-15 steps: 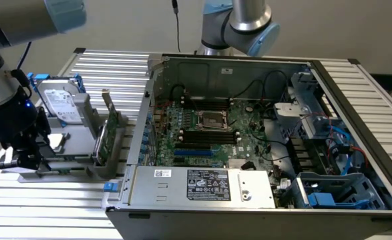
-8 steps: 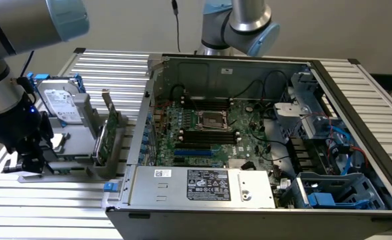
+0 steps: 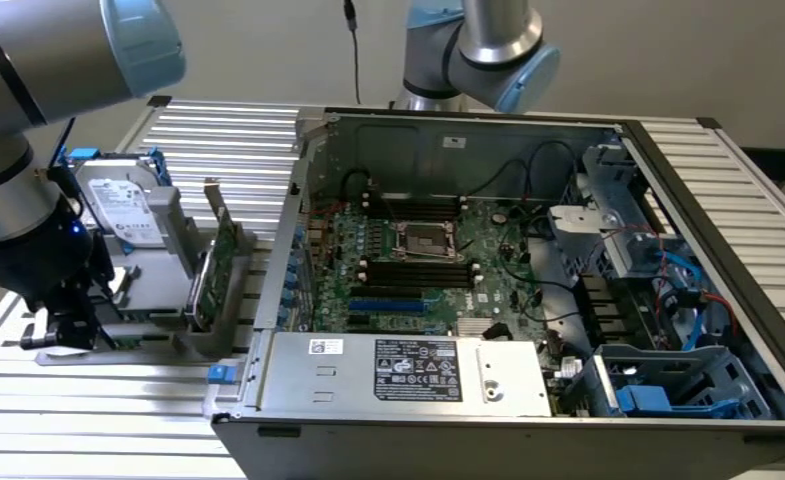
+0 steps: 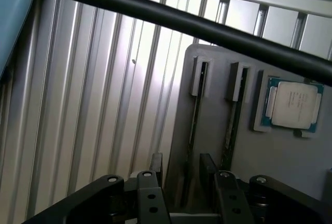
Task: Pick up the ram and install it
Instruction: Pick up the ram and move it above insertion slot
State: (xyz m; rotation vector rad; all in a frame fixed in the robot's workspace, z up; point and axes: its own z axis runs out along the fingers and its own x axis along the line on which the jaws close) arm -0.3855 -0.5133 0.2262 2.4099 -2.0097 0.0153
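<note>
Hovering part open and empty, the claw [image 4: 181, 169] is seen over the holder [image 4: 280, 167], at nine o'clock from the case [image 3: 459, 118] in the exterior view. The ram [image 4: 195, 112] appears seated edge-up in a slot under the jaws; pick-up is still to come, with squared alignment needed.

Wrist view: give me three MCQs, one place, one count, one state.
1. Where is the CPU?
A. In a recess of the grey holder, beside the slots
B. Inside the computer case
C. On the bare ribbed table
2. How many narrow slots does the holder have?
A. One
B. Two
C. Four
3. What state is the tool in?
A. Shut on the CPU
B. Shut, empty
C. Open

1 A: it sits in the holder's recess.
2 B: two slots stand side by side.
3 C: a gap shows between its fingers.
</note>
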